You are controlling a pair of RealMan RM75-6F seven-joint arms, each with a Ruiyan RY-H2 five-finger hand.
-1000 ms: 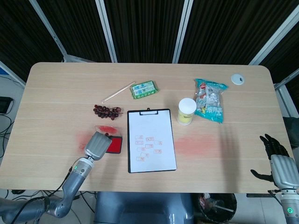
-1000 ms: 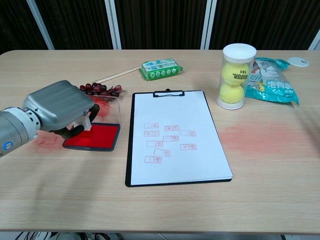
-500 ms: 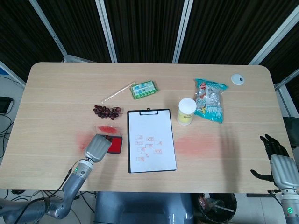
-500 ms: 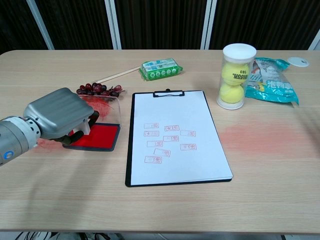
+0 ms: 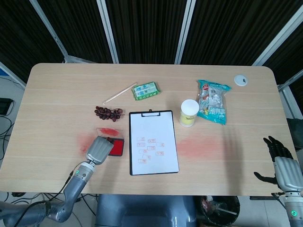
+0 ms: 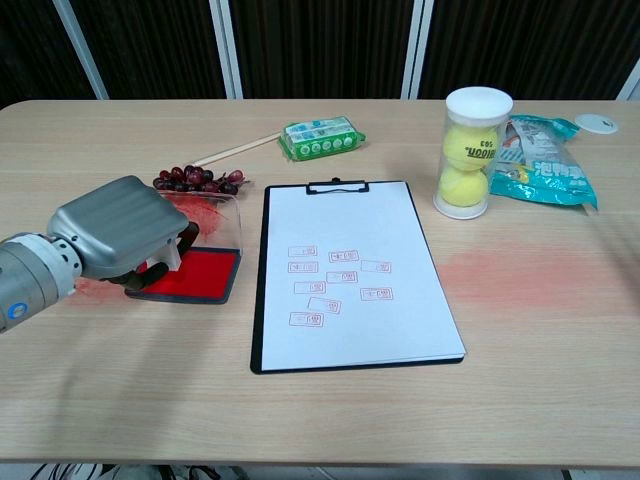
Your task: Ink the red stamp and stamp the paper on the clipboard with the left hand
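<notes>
My left hand (image 6: 120, 225) (image 5: 98, 150) rests low over the left part of the open red ink pad (image 6: 195, 273) (image 5: 116, 146), its fingers curled around a stamp (image 6: 168, 256). Only a small white part of the stamp shows under the palm; its face is hidden. The pad's clear lid (image 6: 215, 212) stands up behind it. To the right of the pad lies the black clipboard (image 6: 258, 300) (image 5: 130, 156) with white paper (image 6: 350, 220) bearing several red stamp marks. My right hand (image 5: 281, 163) hangs off the table's near right corner, fingers spread, holding nothing.
Dark grapes (image 6: 195, 178) lie just behind the pad. Further back are a thin stick (image 6: 235, 148) and a green packet (image 6: 320, 137). A tennis ball tube (image 6: 476, 150), a snack bag (image 6: 545, 160) and a white cap (image 6: 600, 123) stand at the right. A red stain (image 6: 530, 275) marks the tabletop.
My left hand has barely shifted over the pad. The right hand has not moved.
</notes>
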